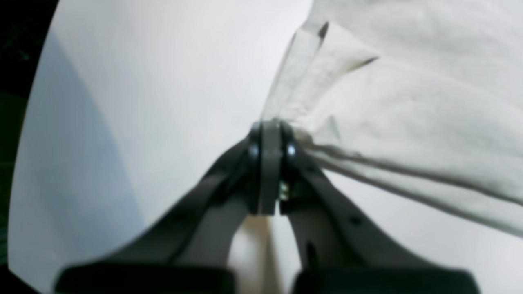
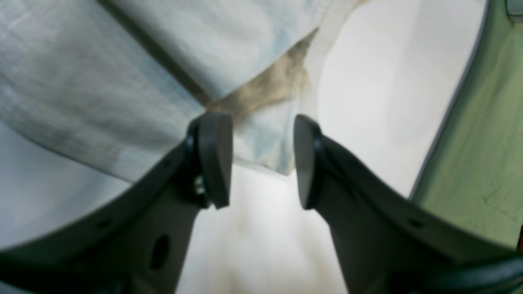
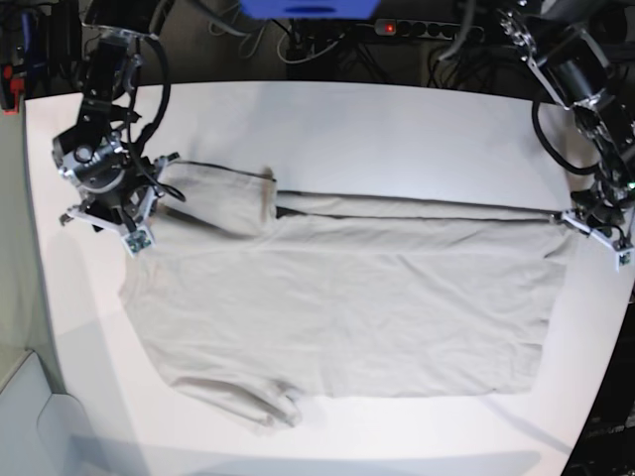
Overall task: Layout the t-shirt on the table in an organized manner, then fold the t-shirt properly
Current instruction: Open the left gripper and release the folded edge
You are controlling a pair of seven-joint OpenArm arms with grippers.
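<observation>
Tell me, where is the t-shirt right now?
In the base view the t-shirt lies spread across the middle of the table, with the left gripper pinching its right corner and the right gripper open at its left end.

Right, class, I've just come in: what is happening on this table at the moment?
A two-armed robot is working on a beige t-shirt spread almost flat on a white table. The left gripper is shut on the t-shirt's edge at one end. The right gripper is open at the other end, jaws either side of a fabric edge near a sleeve, not yet pinching. One sleeve lies folded over the body. No proper fold shows yet.
</observation>
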